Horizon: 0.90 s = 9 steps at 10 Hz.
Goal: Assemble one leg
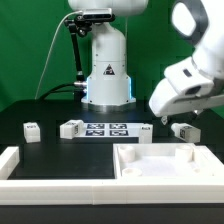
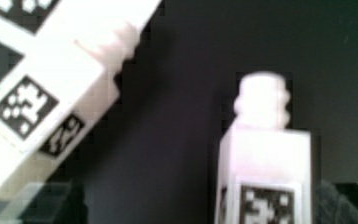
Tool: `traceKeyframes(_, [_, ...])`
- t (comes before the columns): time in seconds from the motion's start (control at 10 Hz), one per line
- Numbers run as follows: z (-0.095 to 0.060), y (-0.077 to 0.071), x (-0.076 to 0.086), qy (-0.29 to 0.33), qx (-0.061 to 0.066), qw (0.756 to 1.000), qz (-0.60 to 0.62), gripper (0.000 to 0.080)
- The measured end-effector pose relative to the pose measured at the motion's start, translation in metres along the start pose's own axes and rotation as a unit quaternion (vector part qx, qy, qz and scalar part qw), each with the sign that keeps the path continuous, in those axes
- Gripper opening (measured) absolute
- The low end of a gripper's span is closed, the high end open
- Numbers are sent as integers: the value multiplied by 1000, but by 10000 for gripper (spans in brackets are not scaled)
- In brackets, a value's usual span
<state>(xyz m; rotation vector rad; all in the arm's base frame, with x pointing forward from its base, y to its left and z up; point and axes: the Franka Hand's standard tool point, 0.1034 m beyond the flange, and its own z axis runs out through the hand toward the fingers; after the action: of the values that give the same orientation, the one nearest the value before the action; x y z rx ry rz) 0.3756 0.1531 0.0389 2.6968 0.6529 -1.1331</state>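
In the wrist view two white legs with black-and-white tags lie on the black table. One leg (image 2: 265, 160) lies between my fingers, off-centre, its threaded end (image 2: 265, 95) pointing away. The other leg (image 2: 51, 100) lies slanted beside it. My gripper (image 2: 194, 210) is open, with only the dark fingertips (image 2: 37, 205) showing at the frame's edge, and neither touches a leg. In the exterior view the gripper (image 1: 160, 116) hangs just above the rightmost leg.
Two more legs (image 1: 72, 128) (image 1: 32, 130) lie at the exterior view's left. The marker board (image 1: 107, 128) lies in the middle. A large white tray-like part (image 1: 190, 172) sits in front, with a white rail (image 1: 12, 158) at the front left. The robot base (image 1: 107, 70) stands behind.
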Motion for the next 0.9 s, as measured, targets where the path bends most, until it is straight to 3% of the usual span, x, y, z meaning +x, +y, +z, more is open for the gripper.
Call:
traceKeyframes(0.2, [7,-9,1,-101,-1,995,-6,649])
traceKeyframes(0.3, [7,-10,13,-86,1,996,-7,649])
traceKeyframes(0.9, [21,-16,22,-77,-1,997,-4,649])
